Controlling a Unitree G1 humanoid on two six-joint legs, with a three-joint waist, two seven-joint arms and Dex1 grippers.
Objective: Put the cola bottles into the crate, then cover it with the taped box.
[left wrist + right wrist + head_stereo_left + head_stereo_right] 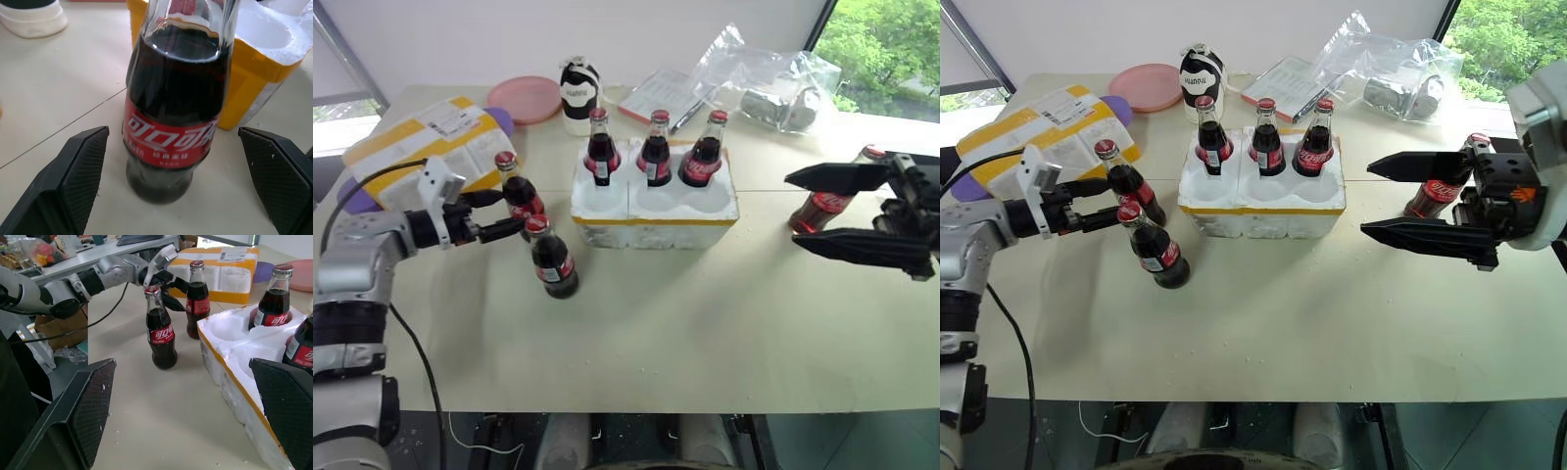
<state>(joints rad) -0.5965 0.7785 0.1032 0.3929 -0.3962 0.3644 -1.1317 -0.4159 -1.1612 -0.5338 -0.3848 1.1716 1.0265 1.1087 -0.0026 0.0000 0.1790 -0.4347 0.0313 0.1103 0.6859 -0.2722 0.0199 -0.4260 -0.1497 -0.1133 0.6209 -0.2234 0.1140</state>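
1. Loading is half done: three cola bottles (654, 147) stand in the far row of the crate (653, 208), and its near row of wells is empty. The taped box (431, 142) lies at the far left of the table, not yet needed.

2. The left gripper (506, 213) is lining up on the two loose bottles left of the crate. Its fingers are spread wide and hold nothing.

3. In the left wrist view a loose bottle (173, 105) sits squarely between the two open pads (83, 169), with clear table on either side of the glass, so no contact yet. From the head views I cannot tell whether this is the far bottle (518, 191) or the near one (551, 258).

4. My read of the next move: ease in, close on the body at label height, lift straight up, then carry right to an empty near well.

5. The right gripper (1398, 199) hangs over the right side of the table, fingers wide apart and empty, pointing left toward the crate. The sixth bottle (1442, 186) stands just behind it.

6. One risk: the two left bottles stand close together, so a finger could knock the neighbour.
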